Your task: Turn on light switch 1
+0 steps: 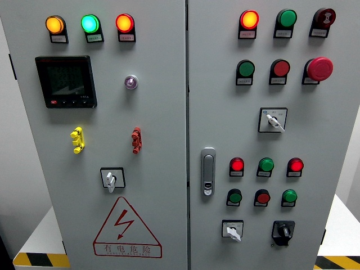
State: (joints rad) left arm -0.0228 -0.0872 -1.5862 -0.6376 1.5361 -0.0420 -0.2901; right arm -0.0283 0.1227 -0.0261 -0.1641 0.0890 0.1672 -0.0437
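A grey control cabinet fills the head view, and neither of my hands shows in it. The left door [157, 112] carries a white rotary switch [111, 179] low in the middle, with a yellow toggle [77, 140] and a red toggle [136, 140] above it. On the right door [326, 135] are a white rotary switch [273, 120], a second white rotary switch [232, 229] and a black selector knob [283, 230]. The labels are too small to read, so I cannot tell which one is switch 1.
Amber [55, 25], green [90, 23] and red [124, 22] lamps glow along the left door's top, above a dark meter [66, 81]. The right door has rows of red and green buttons, a red emergency stop [319, 68] and a door handle [208, 171]. A red warning triangle [126, 228] sits low on the left door.
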